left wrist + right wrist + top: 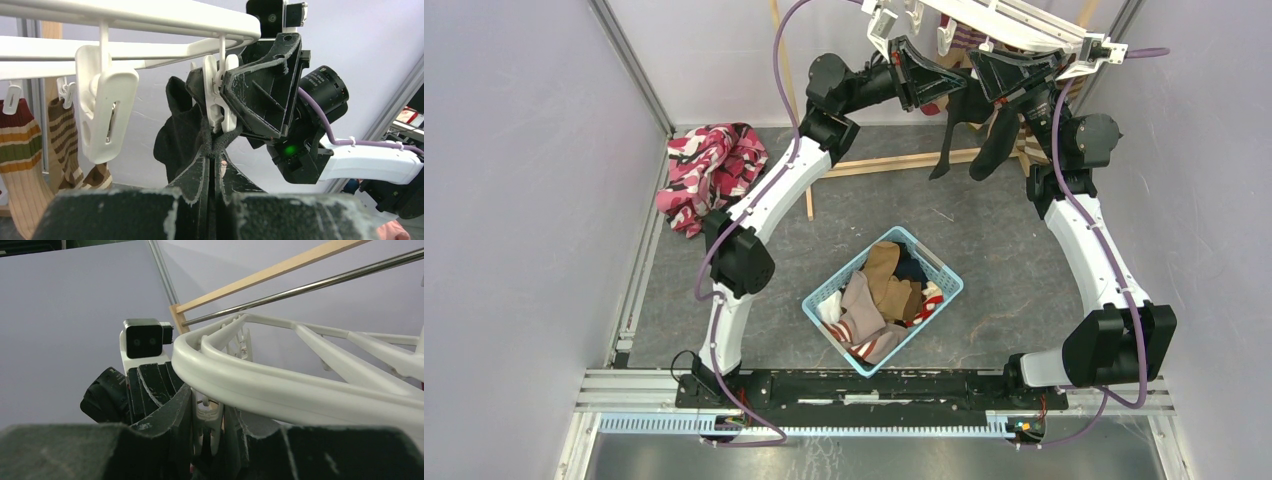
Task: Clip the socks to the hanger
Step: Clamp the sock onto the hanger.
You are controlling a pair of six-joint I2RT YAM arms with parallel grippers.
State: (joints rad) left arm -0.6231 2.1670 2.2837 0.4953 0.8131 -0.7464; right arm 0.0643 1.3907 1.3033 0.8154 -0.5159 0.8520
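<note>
Grey tabletop (pixel 1024 260) lay far below, with pale walls (pixel 514 200) on both sides. Up high hung the white hanger (pixel 1014 25), and both my hands were up there with it.

My left hand (pixel 212 154) was pinched tight on the top edge of a black sock (pixel 177 130), holding it right under a clip (pixel 219 90). My right hand (pixel 210 435) was closed around that same clip, one finger on each side, squeezing it. I could not tell if the clip was biting the sock.

The sock looked soft, floppy and very light. It hung down limp from my left hand. I think the top edge was the best spot to hold, since that bit must go into the clip. The clip looked small and hard, so it could slip out of my squeeze.

Two striped socks (pixel 30 150) hung from other clips. A blue basket (pixel 856 266) sat in the middle of the tabletop. In it lay a heap of more socks (pixel 884 290), tan, grey and dark. A pink cloth (pixel 709 170) lay off to the left, not in the basket.
</note>
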